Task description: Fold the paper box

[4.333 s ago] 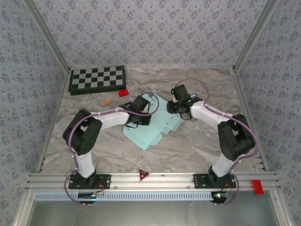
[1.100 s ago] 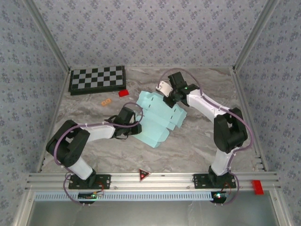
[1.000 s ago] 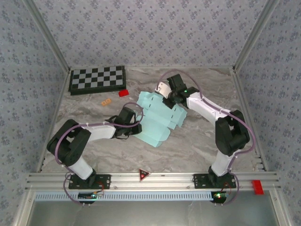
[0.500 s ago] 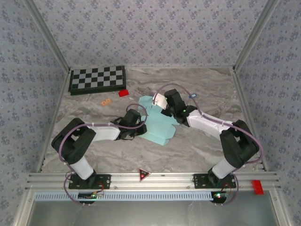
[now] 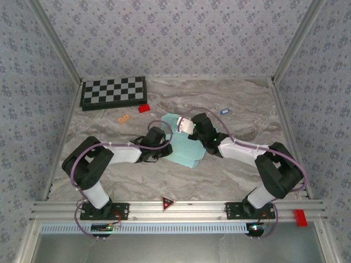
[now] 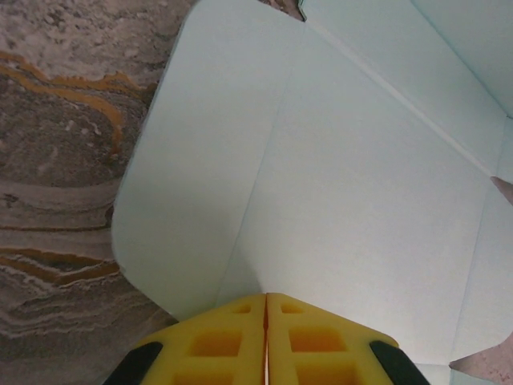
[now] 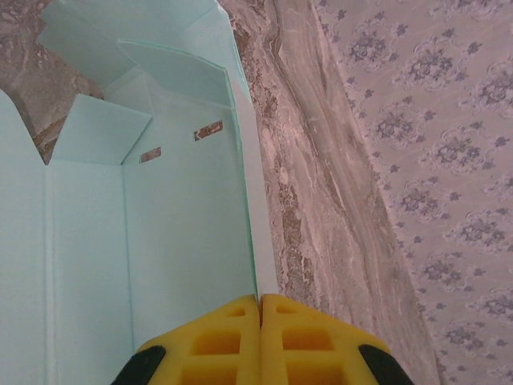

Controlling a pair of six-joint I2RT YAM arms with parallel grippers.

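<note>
From above, the pale cyan thin-card paper box (image 5: 184, 152) lay partly folded mid-table on the grey marbled table (image 5: 247, 109), between the left gripper (image 5: 163, 143) and the right gripper (image 5: 192, 133). In the left wrist view, the left gripper (image 6: 265, 298) had its yellow fingers (image 6: 216, 341) pinched together on a flap. In the right wrist view, the right gripper (image 7: 260, 301) was clamped on an upright wall's edge.

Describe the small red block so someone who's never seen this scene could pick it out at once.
Find the black-and-white checkerboard at the far left of the table. Just off its near right corner lies the small red block. It is bright red, unlike the orange piece to its near left.
</note>
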